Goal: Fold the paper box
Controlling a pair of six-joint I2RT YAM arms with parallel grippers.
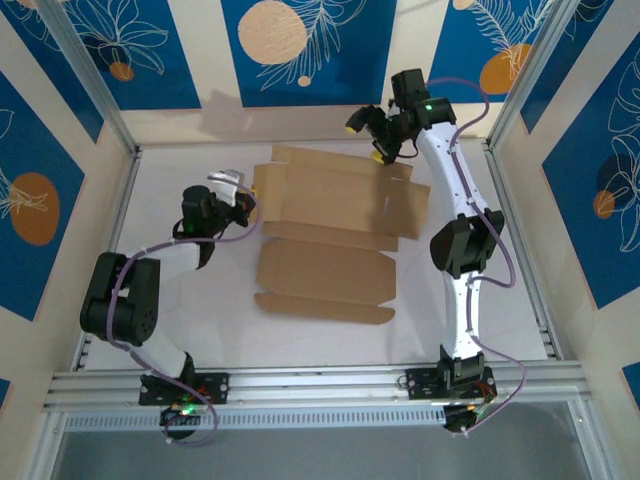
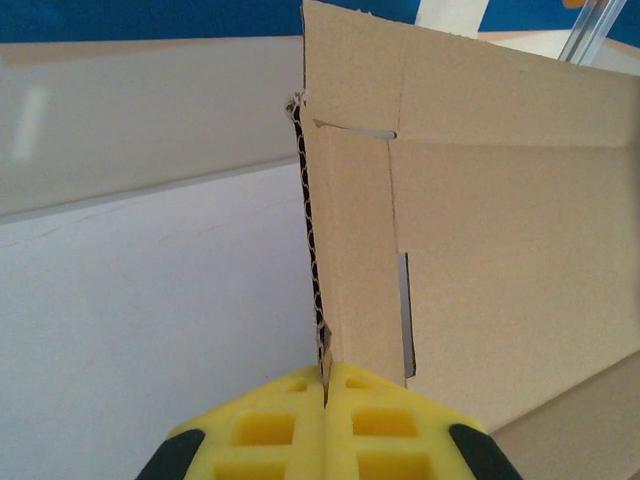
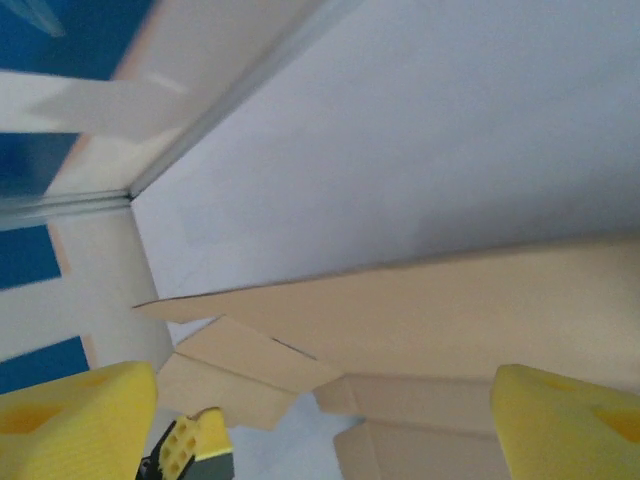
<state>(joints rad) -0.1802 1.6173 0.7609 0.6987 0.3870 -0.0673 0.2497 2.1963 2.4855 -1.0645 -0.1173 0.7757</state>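
The paper box [image 1: 325, 265] lies mostly unfolded, plain brown with creased panels and flaps, in the middle of the white table. My left gripper [image 1: 243, 206] is at its left edge. In the left wrist view the yellow fingers [image 2: 270, 430] are pressed together on the corrugated edge of a raised side flap [image 2: 350, 260]. My right gripper [image 1: 384, 140] hovers over the box's far right corner, jaws spread wide. In the right wrist view its fingers [image 3: 70, 420] stand far apart, with nothing between them and the cardboard [image 3: 450, 310] below.
The white tabletop [image 1: 190, 320] is fenced by an aluminium frame and blue patterned walls [image 1: 130, 50]. Bare table lies in front of the box and to its left. The left gripper's yellow finger [image 3: 190, 445] shows low in the right wrist view.
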